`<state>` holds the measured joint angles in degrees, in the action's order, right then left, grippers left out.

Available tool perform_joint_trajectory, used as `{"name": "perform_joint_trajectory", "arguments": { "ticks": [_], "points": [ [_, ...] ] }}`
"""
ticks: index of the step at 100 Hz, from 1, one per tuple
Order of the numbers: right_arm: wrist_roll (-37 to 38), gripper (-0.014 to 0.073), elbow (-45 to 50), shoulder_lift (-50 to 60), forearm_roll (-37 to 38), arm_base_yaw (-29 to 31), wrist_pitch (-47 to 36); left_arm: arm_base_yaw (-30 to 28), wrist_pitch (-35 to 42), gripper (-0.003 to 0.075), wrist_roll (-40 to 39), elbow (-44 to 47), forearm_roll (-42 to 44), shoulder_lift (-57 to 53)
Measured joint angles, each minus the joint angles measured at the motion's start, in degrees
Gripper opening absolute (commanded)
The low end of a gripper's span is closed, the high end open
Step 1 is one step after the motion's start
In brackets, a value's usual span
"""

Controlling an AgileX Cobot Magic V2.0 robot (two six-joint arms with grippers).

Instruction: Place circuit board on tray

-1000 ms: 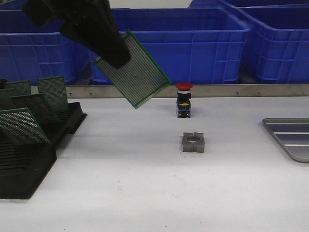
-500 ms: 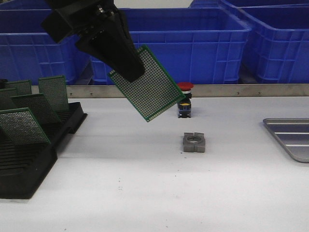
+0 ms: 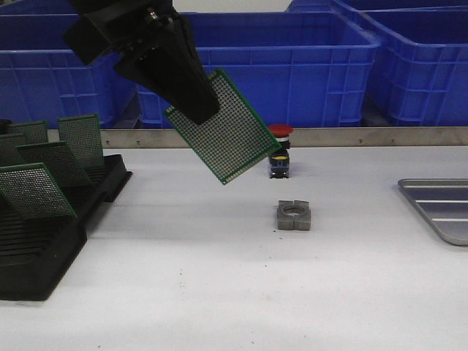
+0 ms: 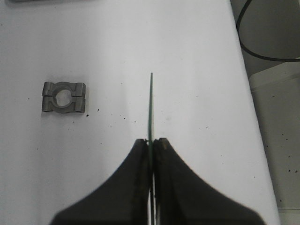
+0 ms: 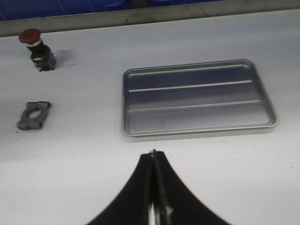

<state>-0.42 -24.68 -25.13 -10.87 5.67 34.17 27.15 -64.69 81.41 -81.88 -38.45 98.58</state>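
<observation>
The green perforated circuit board [image 3: 221, 126] hangs tilted in the air above the white surface [image 3: 219, 278], pinched by its upper edge in the left end effector [image 4: 151, 142]. The grey metal tray [image 5: 197, 97] lies far off to the right, apart from the board. The right end effector [image 5: 153, 154] hovers near the tray, fingers pressed together on nothing. A grey metal clamp block [image 3: 294, 216] and a red-capped push button [image 3: 278, 151] sit between, and more boards stand in the black slotted rack [image 3: 44, 241].

We get a low front cam facing the far crates [image 3: 263, 66]; both wrist cams look down, sharing the metal clamp block [image 4: 64, 98].
</observation>
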Motion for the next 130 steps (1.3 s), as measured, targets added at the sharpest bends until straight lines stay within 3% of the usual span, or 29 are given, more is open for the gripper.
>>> {"name": "perform_joint_trajectory", "arguments": {
  "ticks": [17, 28, 35, 60, 88, 105, 122, 130],
  "points": [
    [-5.04, 0.0281, -3.12, -8.47, -10.47, 0.0, 0.48, 0.0, 0.0, -0.0017, 0.0, 0.0, 0.0, 0.0],
    [-14.23, 0.045, -4.95, -13.91, -19.9, 0.0, 1.86, 0.0, 0.0, -0.0017, 0.0, 0.0, 0.0, 0.0],
    [-22.01, 0.0487, -6.05, -17.13, -26.58, -0.26, 3.01, 0.0, 0.0, -0.0017, 0.0, 0.0, 0.0, 0.0],
    [-51.43, 0.049, -10.32, -27.56, -45.61, -10.24, 3.69, 0.0, 0.0, -0.0017, 0.0, 0.0, 0.0, 0.0],
    [-80.38, 0.0489, -15.33, -42.75, -49.91, -22.19, 3.58, 0.0, 0.0, -0.0017, 0.0, 0.0, 0.0, 0.0],
    [-88.84, 0.0489, -20.34, -51.96, -53.73, -25.26, 3.34, 0.0, 0.0, -0.0017, 0.0, 0.0, 0.0, 0.0],
    [-90.87, 0.0482, -25.94, -59.23, -55.34, -25.8, 4.65, 0.0, 0.0, -0.0017, 0.0, 0.0, 0.0, 0.0],
    [-91.24, 0.0433, -28.26, -62.25, -55.42, -25.8, 6.87, 0.0, 0.1, -0.0017, 0.0, 0.0, 0.0, 0.0]
  ]
}}
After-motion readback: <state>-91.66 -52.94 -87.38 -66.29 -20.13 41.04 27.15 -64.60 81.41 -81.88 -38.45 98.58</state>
